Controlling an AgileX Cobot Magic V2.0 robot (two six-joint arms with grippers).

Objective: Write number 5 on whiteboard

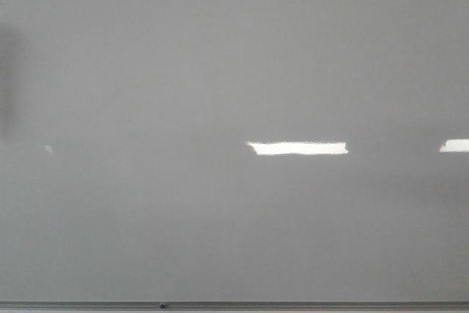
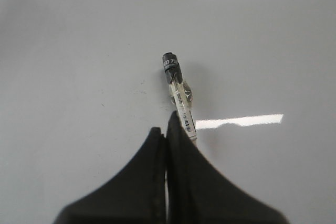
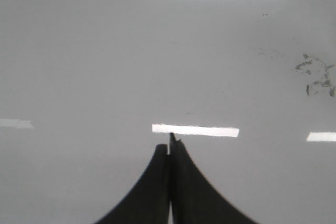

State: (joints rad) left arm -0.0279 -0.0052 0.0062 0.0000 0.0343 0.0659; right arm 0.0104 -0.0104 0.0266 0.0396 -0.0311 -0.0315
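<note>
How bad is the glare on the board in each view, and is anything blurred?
Front view: bright rectangular reflections on the glossy pale grey whiteboard, a dark blur at the left edge. Left wrist view: glare strip beside the capped marker pen; black left tool soft. Right wrist view: glare bars; right tool soft.

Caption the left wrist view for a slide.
Left gripper shut on a marker, its black tip aimed at the bare whiteboard, no digit drawn yet.

I see the whiteboard (image 1: 220, 71), glossy pale grey, streaked with bright reflections. Ahead of my left claw (image 2: 167, 132) its surface carries no digit.
</note>
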